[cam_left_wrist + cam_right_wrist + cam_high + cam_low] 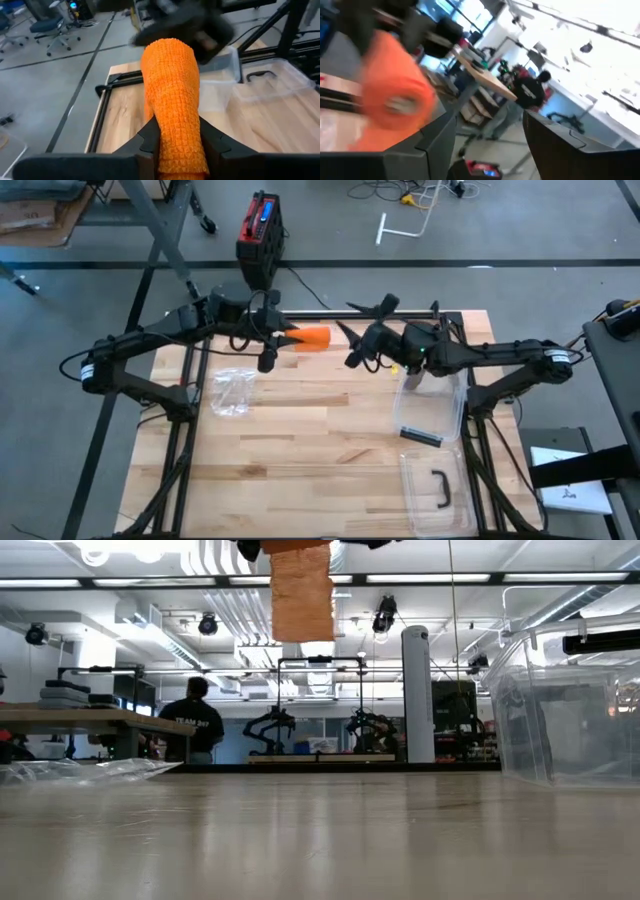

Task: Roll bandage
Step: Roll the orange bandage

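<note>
Bandage [172,105], an orange textured roll, sits clamped between the fingers of the left gripper [175,142], whose jaws press both its sides; it is held up in the air above the far edge of the wooden table [300,440]. From the level view only its hanging end shows, dangling well clear of the tabletop. The right gripper [490,125] faces the free end of the roll from just beside it, jaws standing apart with nothing between them.

The main risk, as I judge it, is a bad handover: if the right jaws close off-centre or only on a loose outer layer, the wrap could peel away instead of tightening. The soft fabric may also slip lengthwise through the left fingers if the other arm pulls or twists too hard. A dropped roll would fall near the table's far edge and could roll off. The two arms are close together, so a misjudged approach could knock them. The clear plastic bag [232,392] and clear bin [450,415] lie well apart.
</note>
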Controlling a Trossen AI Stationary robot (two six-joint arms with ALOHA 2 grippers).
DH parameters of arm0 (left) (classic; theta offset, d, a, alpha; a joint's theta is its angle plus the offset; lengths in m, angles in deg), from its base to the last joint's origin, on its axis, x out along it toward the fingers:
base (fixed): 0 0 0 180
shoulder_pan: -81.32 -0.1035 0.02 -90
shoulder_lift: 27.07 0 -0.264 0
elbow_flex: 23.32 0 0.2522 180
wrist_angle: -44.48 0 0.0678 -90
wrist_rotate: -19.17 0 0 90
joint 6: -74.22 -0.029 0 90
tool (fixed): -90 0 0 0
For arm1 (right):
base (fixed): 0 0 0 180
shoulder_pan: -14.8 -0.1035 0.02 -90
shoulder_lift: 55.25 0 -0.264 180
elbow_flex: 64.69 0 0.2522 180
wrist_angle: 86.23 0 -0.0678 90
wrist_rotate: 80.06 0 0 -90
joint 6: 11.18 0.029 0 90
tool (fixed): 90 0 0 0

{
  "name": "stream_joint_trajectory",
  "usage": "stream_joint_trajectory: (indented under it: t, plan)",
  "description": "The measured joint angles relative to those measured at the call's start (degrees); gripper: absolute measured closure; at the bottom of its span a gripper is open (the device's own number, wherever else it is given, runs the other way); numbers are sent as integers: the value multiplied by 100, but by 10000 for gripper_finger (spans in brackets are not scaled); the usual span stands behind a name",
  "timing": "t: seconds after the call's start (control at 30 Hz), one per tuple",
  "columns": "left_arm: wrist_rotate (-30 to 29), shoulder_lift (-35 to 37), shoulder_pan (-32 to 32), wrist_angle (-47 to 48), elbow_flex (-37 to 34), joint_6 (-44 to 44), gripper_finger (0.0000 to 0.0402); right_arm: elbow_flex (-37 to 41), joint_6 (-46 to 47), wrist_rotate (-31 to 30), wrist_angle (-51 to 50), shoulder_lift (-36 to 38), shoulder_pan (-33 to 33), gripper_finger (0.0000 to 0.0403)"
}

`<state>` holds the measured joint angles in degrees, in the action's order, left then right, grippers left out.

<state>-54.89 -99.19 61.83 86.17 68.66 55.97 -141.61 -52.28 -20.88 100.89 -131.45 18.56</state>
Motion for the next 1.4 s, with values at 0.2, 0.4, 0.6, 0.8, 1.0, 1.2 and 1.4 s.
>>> stream_joint_trajectory:
  t: [0.2,0.4,0.6,0.8,1.0,1.2,1.4]
  plan:
    - [-408,5,-4,-84,49,95,327,54,336,116,-428,-21,-216,190]
    - [-945,3,-4,-143,49,230,333,53,601,111,-384,-50,-442,188]
    - [-928,3,-4,-420,49,704,328,66,544,-131,-194,-344,-412,207]
    - [-931,3,-5,-497,49,1045,329,62,98,-536,444,-456,-377,263]
    - [-931,3,7,-568,47,1150,331,63,151,-313,515,-453,-306,337]
    - [-935,-74,66,-643,43,1140,327,63,167,64,535,-454,-290,387]
    - [-946,-113,68,-637,36,1128,333,66,352,-132,507,-427,-259,378]
